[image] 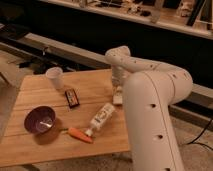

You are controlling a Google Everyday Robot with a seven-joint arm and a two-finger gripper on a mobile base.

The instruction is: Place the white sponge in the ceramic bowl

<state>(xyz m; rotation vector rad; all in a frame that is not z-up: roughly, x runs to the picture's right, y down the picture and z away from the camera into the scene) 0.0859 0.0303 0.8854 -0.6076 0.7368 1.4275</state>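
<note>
The white sponge (118,99) is a small off-white block held in my gripper over the wooden table (35,150), near its right edge. My gripper (118,89) hangs from the white arm (150,100), closed on the sponge. The ceramic bowl (40,120) is dark purple and stands empty at the table's front left, far to the left of the gripper.
A pale translucent cup (55,77) stands at the back left. A dark flat packet (72,97) lies in the middle. A white labelled bottle (101,118) and an orange carrot (80,134) lie between the sponge and the bowl. A dark counter runs behind the table.
</note>
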